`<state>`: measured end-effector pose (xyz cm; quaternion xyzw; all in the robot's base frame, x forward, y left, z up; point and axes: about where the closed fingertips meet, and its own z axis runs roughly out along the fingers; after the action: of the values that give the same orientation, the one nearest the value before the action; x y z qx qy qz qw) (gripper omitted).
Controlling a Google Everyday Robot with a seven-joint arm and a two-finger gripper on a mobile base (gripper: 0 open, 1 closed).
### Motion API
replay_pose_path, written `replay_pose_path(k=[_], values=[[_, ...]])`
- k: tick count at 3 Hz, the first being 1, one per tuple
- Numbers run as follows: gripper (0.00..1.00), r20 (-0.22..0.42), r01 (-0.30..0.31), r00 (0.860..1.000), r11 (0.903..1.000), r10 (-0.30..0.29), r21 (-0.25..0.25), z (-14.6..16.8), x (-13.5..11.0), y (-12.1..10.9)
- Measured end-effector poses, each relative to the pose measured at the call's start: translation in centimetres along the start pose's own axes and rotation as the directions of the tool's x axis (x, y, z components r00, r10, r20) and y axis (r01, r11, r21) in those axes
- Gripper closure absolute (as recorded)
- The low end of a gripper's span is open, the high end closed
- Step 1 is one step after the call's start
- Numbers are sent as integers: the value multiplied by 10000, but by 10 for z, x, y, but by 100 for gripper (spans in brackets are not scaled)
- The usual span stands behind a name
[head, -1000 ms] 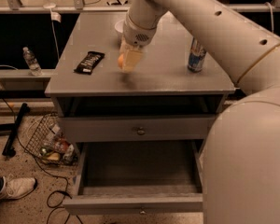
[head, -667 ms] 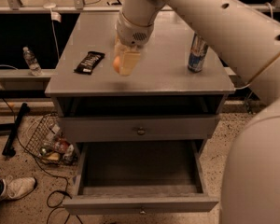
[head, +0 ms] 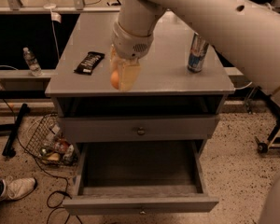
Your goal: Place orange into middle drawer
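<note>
My gripper (head: 123,77) hangs over the front edge of the grey cabinet top (head: 177,80), left of centre. It is shut on the orange (head: 114,80), whose left side shows between the pale fingers. The middle drawer (head: 140,203) is pulled open below, wide and shallow, with bare grey boards inside and a small knob at its front. It lies lower than the gripper and nearer the camera. The closed knobbed drawer front (head: 140,130) of the tier above sits between the top and the open drawer.
A black snack packet (head: 89,62) lies on the cabinet top at the left, and a drink can (head: 197,52) stands at the right. A water bottle (head: 31,62), a wire basket (head: 50,143) and a shoe (head: 16,188) are on the left.
My gripper has carried the orange from the middle of the cabinet top toward its front edge, nearer the camera. The drawers and the other objects have not moved.
</note>
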<state>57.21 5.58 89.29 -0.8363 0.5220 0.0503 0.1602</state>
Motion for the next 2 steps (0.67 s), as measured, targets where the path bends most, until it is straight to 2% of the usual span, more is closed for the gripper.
replay_pose_path(k=[1, 2], values=[[100, -60, 265, 9996, 9966, -270, -776, 22, -1, 23], [100, -59, 265, 9996, 9966, -271, -775, 22, -1, 23]])
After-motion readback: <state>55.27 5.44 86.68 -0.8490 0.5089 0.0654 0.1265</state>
